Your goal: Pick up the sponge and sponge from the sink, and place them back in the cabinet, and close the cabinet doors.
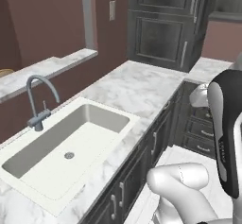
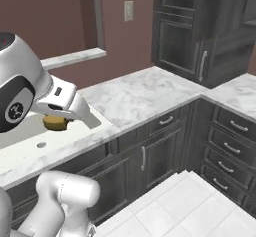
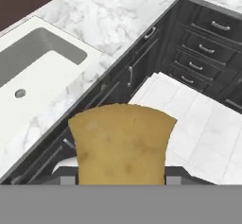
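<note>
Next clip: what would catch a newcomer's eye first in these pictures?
The golden-tan rectangular sponge looms large at the bottom of the hand view, clamped in the gripper, raised above the counter edge with dark drawer fronts and white floor tiles beyond it. Next is the wide white sink with its grey gooseneck faucet, set in the white marble counter.

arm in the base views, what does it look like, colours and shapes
The arm is built of glossy white, rounded shells joined by dark bands at the joints. In the left base view a tall white link carries a broad black strip down its side. In the right base view a bulbous white segment shows a black oval panel with a small round white emblem, and a white angular gripper body with a small dark slot.
</note>
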You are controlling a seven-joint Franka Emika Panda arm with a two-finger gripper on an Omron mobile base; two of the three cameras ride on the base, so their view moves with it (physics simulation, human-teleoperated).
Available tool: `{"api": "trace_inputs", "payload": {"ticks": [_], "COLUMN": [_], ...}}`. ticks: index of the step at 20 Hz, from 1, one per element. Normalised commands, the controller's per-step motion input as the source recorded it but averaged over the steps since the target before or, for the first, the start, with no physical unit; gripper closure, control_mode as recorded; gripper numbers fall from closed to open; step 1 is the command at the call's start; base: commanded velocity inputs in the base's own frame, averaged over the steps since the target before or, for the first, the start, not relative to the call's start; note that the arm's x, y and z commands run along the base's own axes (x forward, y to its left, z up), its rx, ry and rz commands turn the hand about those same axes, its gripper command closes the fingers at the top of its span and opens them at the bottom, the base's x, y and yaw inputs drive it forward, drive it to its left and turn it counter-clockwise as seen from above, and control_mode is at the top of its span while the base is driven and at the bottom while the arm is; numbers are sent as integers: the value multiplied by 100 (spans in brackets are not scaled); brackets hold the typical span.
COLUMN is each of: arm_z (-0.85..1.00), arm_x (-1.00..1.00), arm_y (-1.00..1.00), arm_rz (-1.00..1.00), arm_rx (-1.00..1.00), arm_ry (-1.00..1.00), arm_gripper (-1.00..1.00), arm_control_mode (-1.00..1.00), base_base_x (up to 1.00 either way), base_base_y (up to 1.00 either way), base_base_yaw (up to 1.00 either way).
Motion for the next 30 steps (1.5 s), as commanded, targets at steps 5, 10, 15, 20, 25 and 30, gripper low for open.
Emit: {"api": "trace_inputs", "payload": {"ticks": [5, 10, 15, 20, 25, 30], "arm_z": [0, 0, 0, 0, 0, 0], "arm_x": [0, 0, 0, 0, 0, 0], "arm_y": [0, 0, 0, 0, 0, 0], "arm_rz": [0, 0, 0, 0, 0, 0], "arm_rx": [0, 0, 0, 0, 0, 0], "arm_ry": [0, 0, 0, 0, 0, 0], "arm_gripper": [100, 100, 100, 100, 100, 100], "arm_control_mode": [100, 100, 100, 100, 100, 100], "base_base_x": [0, 0, 4, 6, 19, 44], "base_base_y": [-37, -13, 0, 0, 0, -1], "base_base_yaw": [-38, -46, -52, -52, -42, -22]}}
